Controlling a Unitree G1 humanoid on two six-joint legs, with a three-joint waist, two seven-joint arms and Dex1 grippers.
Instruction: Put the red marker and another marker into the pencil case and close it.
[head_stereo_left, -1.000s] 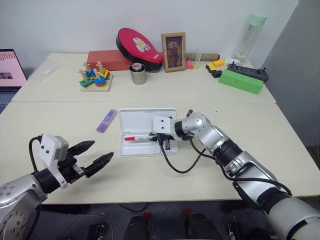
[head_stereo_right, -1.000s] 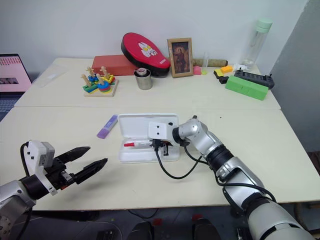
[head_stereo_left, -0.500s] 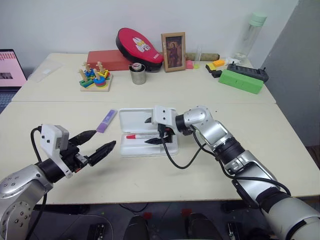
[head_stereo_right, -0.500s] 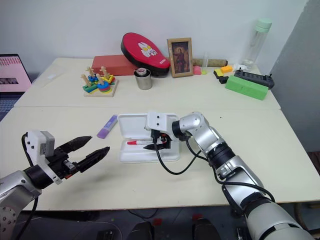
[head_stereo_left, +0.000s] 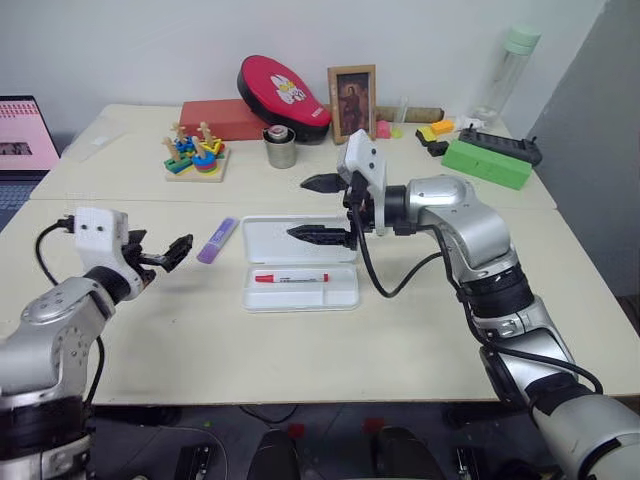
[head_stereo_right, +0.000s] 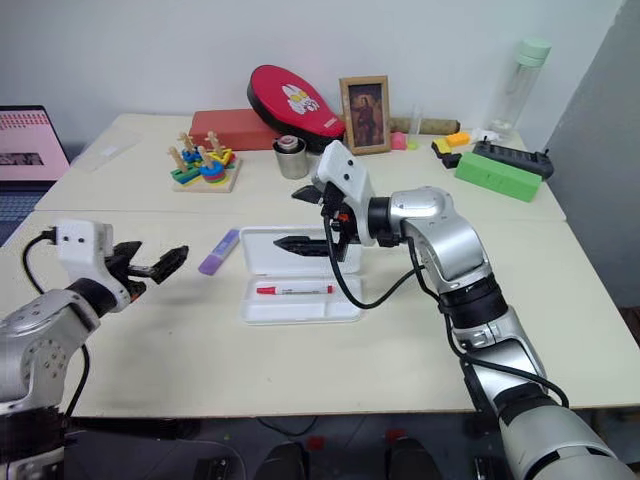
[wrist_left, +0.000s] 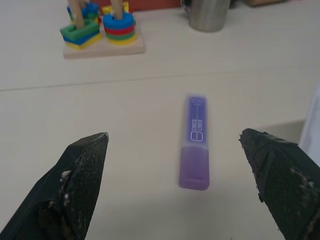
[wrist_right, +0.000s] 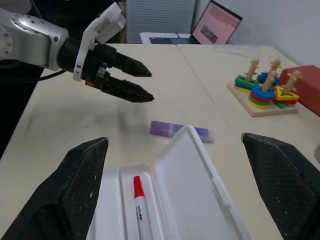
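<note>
On the cream surface (head_stereo_left: 420, 330), the white hinged plastic pencil case (head_stereo_left: 301, 267) lies open, its lid laid back on the far side and the slim white-barrelled red marker (head_stereo_left: 290, 278) already resting lengthwise in the near tray. Just beside the case's far-left corner, apart from it, lies the flat lavender-purple highlighter (head_stereo_left: 217, 240), the second marker we have to load. Our left gripper (head_stereo_left: 166, 255) hovers near and to the left of it, black fingers (wrist_left: 82, 175) spread wide and empty, the highlighter framed between them in the left wrist view. Our right gripper (head_stereo_left: 322, 209) hangs above the case lid, its fingers (head_stereo_left: 318, 235) wide apart too and holding nothing. We judge the highlighter light and rigid, its smooth plastic likely a little slippery; being flat and low, it should take a pinch across its two long edges at mid-length, where the body is widest and it will not pivot. The case looks thin-walled and light, so it may skate on the surface when the lid is pushed; we would press the lid's free long edge down over the tray, with the other fingers steadying the tray if it slides. Both markers must lie flat within the tray, or the lid could foul on them.
</note>
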